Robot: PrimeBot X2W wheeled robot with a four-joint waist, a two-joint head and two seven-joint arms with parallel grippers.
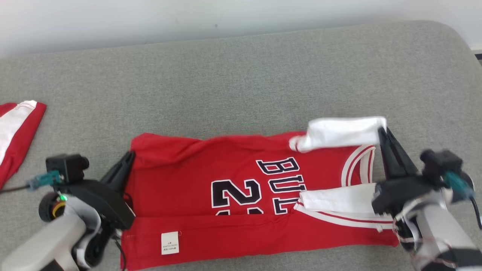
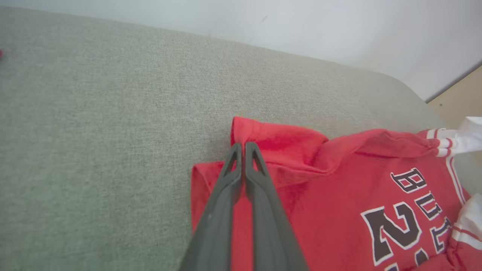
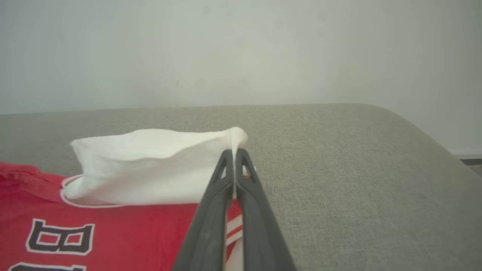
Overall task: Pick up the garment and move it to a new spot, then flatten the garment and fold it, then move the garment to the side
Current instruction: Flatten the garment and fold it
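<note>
A red jersey with white sleeves and dark lettering (image 1: pixel 241 188) lies lengthwise on the grey cushion, its near long edge folded over with a white label (image 1: pixel 170 242) showing. My left gripper (image 1: pixel 129 156) is shut on the jersey's far hem corner (image 2: pixel 244 131), which is lifted a little. On the other side my right gripper (image 1: pixel 383 131) is shut on the far white sleeve (image 3: pixel 158 165) and holds its edge raised above the cushion. The near white sleeve (image 1: pixel 339 201) lies flat on the red body.
Another red and white garment (image 1: pixel 17 128) lies at the cushion's far left. The grey cushion (image 1: pixel 241 82) stretches bare behind the jersey up to a pale wall. Its rounded right end (image 1: pixel 452 56) drops off to the floor.
</note>
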